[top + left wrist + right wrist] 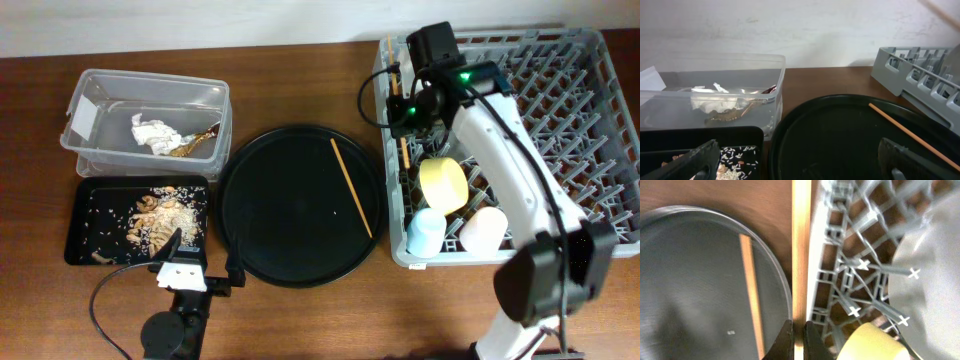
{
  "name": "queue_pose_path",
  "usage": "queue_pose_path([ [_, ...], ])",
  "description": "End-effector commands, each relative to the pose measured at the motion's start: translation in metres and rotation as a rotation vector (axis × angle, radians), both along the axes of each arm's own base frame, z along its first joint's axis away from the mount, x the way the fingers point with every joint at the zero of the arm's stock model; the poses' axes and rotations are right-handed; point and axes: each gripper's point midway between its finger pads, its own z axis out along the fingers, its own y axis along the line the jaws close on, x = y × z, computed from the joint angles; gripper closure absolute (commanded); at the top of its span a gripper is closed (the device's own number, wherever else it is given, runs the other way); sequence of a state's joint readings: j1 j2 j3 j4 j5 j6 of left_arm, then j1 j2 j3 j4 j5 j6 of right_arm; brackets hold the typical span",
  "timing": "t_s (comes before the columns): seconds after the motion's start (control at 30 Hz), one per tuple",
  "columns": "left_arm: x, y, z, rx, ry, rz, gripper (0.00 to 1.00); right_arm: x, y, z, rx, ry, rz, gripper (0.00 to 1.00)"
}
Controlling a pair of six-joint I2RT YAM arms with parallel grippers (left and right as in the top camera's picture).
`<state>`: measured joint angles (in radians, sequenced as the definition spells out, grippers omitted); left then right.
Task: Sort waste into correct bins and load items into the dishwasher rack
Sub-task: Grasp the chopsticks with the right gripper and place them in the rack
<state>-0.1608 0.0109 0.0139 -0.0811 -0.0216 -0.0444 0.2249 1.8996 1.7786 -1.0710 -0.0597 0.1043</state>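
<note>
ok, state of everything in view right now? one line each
left gripper: open, empty
right gripper: shut on a chopstick, at the left wall of the rack
other chopstick: loose on the round tray
clear tub: holds tissue and wrapper
black tray: holds food scraps
yellow bowl, blue cup, pink cup: in the rack

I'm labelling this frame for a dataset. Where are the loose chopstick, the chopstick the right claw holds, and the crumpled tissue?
loose chopstick [352,188]: overhead view, middle of its shaft.
held chopstick [801,255]: right wrist view, upper half of its shaft.
crumpled tissue [155,133]: overhead view, centre of the wad.
</note>
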Motion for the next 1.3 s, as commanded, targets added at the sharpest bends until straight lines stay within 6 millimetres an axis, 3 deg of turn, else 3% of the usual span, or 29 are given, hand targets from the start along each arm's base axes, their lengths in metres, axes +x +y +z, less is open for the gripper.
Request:
queue_pose_path([
  [0.0, 0.0, -0.001, -0.002, 0.015, -0.001, -0.009, 0.01, -0.014, -0.004, -0.056, -0.045, 0.172, 0.018, 0.78],
  [0.07, 0.0, -0.001, -0.002, 0.015, -0.001, -0.009, 0.0, -0.013, 0.004, -0.04, -0.032, 0.132, 0.014, 0.61],
  [0.17, 0.0, -0.001, -0.002, 0.015, -0.001, -0.009, 0.01, -0.028, 0.049, -0.02, -0.026, 0.086, 0.125, 0.55],
  [0.27, 0.0, -0.001, -0.002, 0.015, -0.001, -0.009, 0.01, -0.041, 0.102, -0.055, -0.068, 0.11, 0.243, 0.49],
  [0.33, 0.0, -0.001, -0.002, 0.015, -0.001, -0.009, 0.01, -0.039, 0.114, -0.099, -0.11, 0.156, 0.22, 0.49],
  [0.4, 0.0, -0.001, -0.002, 0.015, -0.001, -0.009, 0.0, -0.038, 0.111, -0.129, -0.122, 0.209, 0.164, 0.5],
  [0.47, 0.0, -0.001, -0.002, 0.015, 0.0, -0.009, 0.01, -0.042, 0.106, -0.157, -0.142, 0.274, 0.112, 0.58],
  [0.5, 0.0, -0.001, -0.002, 0.015, -0.001, -0.009, 0.01, -0.048, 0.105, -0.169, -0.152, 0.313, 0.114, 0.7],
  [0.53, 0.0, -0.001, -0.002, 0.015, -0.001, -0.009, 0.01, -0.053, 0.102, -0.173, -0.164, 0.336, 0.115, 0.86],
  [0.57, 0.0, -0.001, -0.002, 0.015, -0.001, -0.009, 0.01, -0.057, 0.099, -0.172, -0.174, 0.355, 0.115, 0.96],
  [0.6, 0.0, -0.001, -0.002, 0.015, -0.001, -0.009, 0.01, -0.056, 0.099, -0.156, -0.166, 0.34, 0.112, 0.96],
  [0.63, 0.0, -0.001, -0.002, 0.015, -0.001, -0.009, 0.01, -0.046, 0.099, -0.128, -0.135, 0.279, 0.103, 0.96],
  [0.7, 0.0, -0.001, -0.002, 0.015, -0.001, -0.009, 0.01, -0.022, 0.09, -0.058, -0.075, 0.118, 0.086, 0.96],
  [0.73, 0.0, -0.001, -0.002, 0.015, -0.001, -0.009, 0.01, -0.006, 0.069, 0.001, -0.053, -0.025, 0.079, 0.96],
  [0.77, 0.0, -0.001, -0.002, 0.015, -0.001, -0.009, 0.01, 0.003, 0.042, 0.033, -0.068, -0.111, 0.032, 0.96],
  [0.8, 0.0, -0.001, -0.002, 0.015, -0.001, -0.009, 0.01, 0.011, 0.015, 0.052, -0.077, -0.168, -0.012, 0.96],
  [0.83, 0.0, -0.001, -0.002, 0.015, -0.001, -0.009, 0.01, 0.018, -0.007, 0.055, -0.091, -0.179, -0.038, 0.96],
  [0.87, 0.0, -0.001, -0.002, 0.015, -0.001, -0.009, 0.01, 0.021, -0.018, 0.049, -0.099, -0.168, -0.056, 0.96],
  [0.93, 0.0, -0.001, -0.002, 0.015, -0.001, -0.009, 0.01, 0.028, -0.036, 0.012, -0.112, -0.085, -0.092, 0.96],
  [0.97, 0.0, -0.001, -0.002, 0.015, -0.001, -0.009, 0.01, 0.029, -0.032, -0.002, -0.1, -0.051, -0.079, 0.93],
  [1.03, 0.0, -0.001, -0.002, 0.015, -0.001, -0.009, 0.01, 0.027, -0.021, -0.001, -0.082, -0.048, -0.056, 0.66],
  [1.07, 0.0, -0.001, -0.002, 0.015, -0.001, -0.009, 0.01, 0.026, -0.019, 0.01, -0.072, -0.068, -0.063, 0.6],
  [1.17, 0.0, -0.001, -0.001, 0.015, -0.001, -0.009, 0.01, -0.011, -0.007, 0.094, 0.012, -0.162, -0.026, 0.49],
  [1.23, 0.0, -0.001, -0.002, 0.015, -0.001, -0.009, 0.01, -0.058, 0.019, 0.154, 0.073, -0.274, 0.064, 0.44],
  [1.27, 0.0, -0.001, -0.002, 0.015, -0.001, -0.009, 0.0, -0.091, 0.037, 0.187, 0.108, -0.348, 0.137, 0.0],
])
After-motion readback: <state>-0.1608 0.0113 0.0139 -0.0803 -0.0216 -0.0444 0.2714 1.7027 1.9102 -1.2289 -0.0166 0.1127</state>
